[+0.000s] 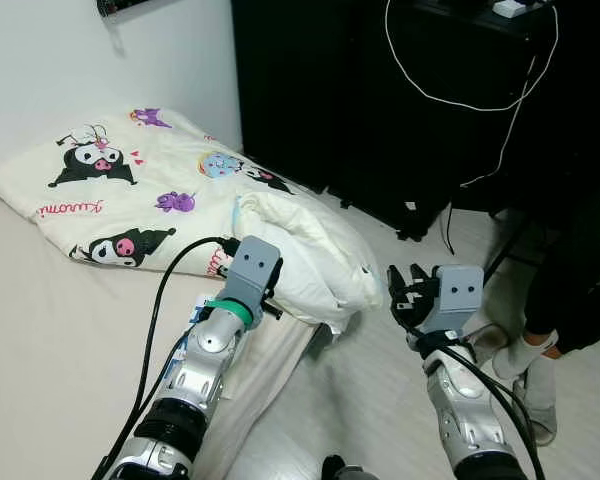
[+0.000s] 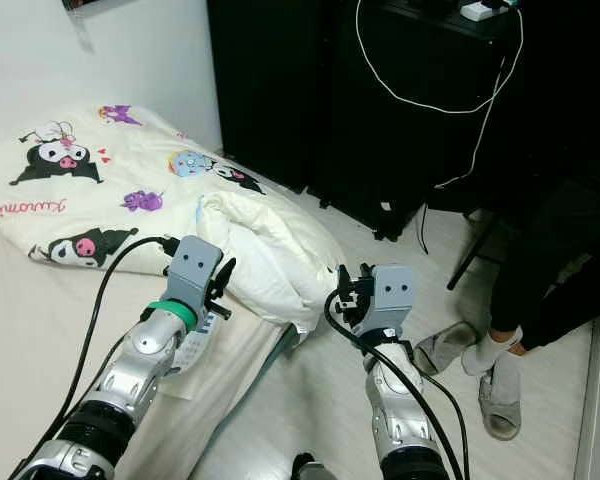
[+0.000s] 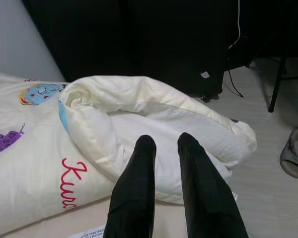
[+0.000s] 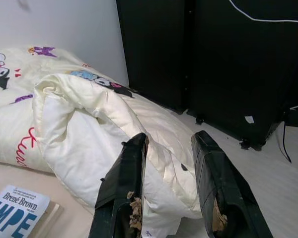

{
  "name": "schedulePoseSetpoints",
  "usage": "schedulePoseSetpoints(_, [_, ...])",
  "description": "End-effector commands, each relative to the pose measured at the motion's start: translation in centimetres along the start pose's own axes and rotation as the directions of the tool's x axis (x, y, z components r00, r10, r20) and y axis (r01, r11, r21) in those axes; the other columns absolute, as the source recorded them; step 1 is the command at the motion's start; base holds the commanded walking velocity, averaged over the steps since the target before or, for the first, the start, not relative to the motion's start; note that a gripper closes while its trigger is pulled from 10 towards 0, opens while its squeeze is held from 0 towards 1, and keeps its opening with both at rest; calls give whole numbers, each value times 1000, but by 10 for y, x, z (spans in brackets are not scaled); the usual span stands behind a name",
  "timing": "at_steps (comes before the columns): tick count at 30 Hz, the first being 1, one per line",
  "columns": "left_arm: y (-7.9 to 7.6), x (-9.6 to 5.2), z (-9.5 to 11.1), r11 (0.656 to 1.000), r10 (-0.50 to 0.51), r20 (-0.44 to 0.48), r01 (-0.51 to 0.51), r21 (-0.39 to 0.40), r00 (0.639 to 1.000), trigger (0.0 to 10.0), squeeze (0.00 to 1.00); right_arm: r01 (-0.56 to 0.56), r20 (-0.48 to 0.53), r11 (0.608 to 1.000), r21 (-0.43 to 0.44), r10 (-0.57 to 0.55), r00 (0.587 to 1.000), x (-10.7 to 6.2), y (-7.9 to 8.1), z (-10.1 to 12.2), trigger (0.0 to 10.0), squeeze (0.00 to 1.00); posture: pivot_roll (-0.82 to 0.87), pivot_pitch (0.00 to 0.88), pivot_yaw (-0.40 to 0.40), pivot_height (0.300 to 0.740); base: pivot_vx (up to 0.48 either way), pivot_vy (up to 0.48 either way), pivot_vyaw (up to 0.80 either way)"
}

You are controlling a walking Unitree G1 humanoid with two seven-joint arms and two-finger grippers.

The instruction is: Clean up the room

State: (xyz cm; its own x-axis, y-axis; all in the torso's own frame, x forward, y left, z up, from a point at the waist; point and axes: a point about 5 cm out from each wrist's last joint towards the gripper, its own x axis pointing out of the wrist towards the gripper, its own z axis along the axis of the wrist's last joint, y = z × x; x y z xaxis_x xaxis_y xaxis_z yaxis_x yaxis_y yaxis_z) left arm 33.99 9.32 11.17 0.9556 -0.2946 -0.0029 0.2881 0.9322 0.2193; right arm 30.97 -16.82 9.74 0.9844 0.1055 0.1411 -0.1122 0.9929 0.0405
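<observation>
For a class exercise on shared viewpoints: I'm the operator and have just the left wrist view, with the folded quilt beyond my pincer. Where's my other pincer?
Observer: The right pincer is open, beside the quilt corner that overhangs the bed.
Operator: What's the printed thing at my view's edge?
Observer: A book; its cover reads Brené Brown.
Operator: Is anyone nearby?
Observer: A person's feet, in socks and slippers, are on the floor to your right.

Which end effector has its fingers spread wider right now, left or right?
The right end effector: its two black fingers stand well apart with the folded corner of the duvet showing between them. The left end effector's fingers show only a narrow gap.
</observation>
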Motion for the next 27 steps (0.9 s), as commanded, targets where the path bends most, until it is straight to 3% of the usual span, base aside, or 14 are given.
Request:
schedulePoseSetpoints(1, [-2, -3, -9, 1000, -8, -35, 8, -3, 999, 10000, 0, 7, -28, 1000, -2, -7, 1000, -5, -2, -6, 10000, 0, -46, 106, 37, 655, 0, 0, 0])
schedulePoseSetpoints(27, [-5, -2, -9, 1000, -24, -37, 24, -1, 999, 10000, 0, 8, -27, 1000, -9, -8, 1000, -4, -3, -6, 10000, 0, -51, 98, 39, 540, 0, 0, 0])
